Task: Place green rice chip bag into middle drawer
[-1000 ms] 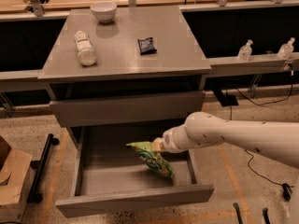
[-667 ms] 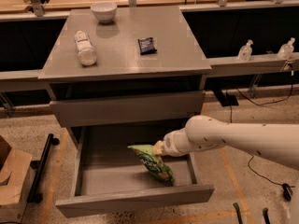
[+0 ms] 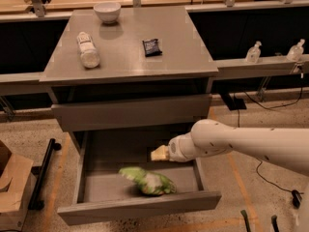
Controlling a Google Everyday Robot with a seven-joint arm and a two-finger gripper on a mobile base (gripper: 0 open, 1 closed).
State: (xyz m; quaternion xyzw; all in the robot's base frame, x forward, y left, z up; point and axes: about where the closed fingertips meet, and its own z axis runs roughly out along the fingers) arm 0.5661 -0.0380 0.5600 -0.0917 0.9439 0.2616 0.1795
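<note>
Green bag (image 3: 148,181) has seemingly dropped into middle drawer (image 3: 140,208), just below gripper (image 3: 158,153).

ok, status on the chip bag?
Gripper over open middle drawer, above green rice chip bag, apart from it. Bag flat on drawer floor near the front. White bottle, bowl, black packet on cabinet top, out of the way.
</note>
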